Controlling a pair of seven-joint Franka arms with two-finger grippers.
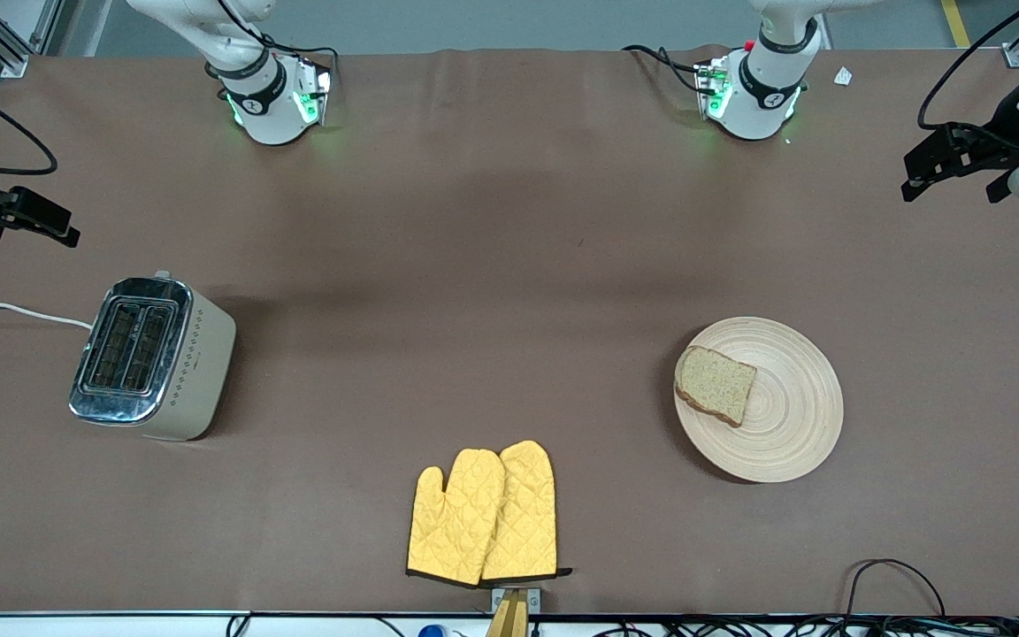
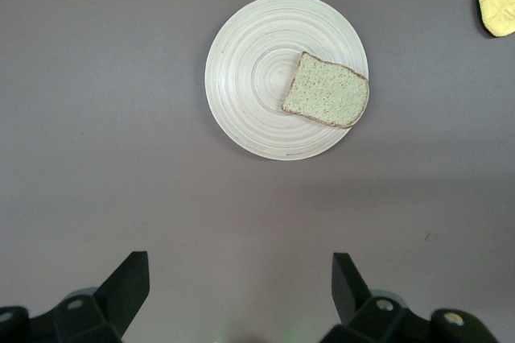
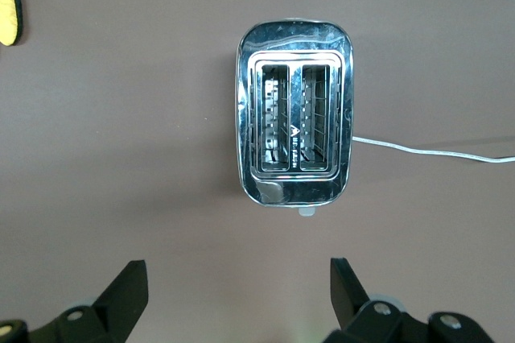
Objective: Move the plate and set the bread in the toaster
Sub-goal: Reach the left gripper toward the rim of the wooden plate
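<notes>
Brown table (image 1: 509, 265) — toaster (image 1: 156, 358), plate (image 1: 784, 425), yellow mitts (image 1: 483, 513).

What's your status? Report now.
Left gripper and right gripper open, empty, both waiting. Bread on plate. Toaster slots empty. Path unobstructed.

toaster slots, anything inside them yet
Both slots of the toaster show only bare wire guides, no bread. The bread lies on the plate. The slot insides are light enough to see.

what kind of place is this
Probably a robotics lab with a mock kitchen setup: two white robot arm bases bolted to a brown-covered table, loose cables, and a cream two-slot toaster.
</notes>
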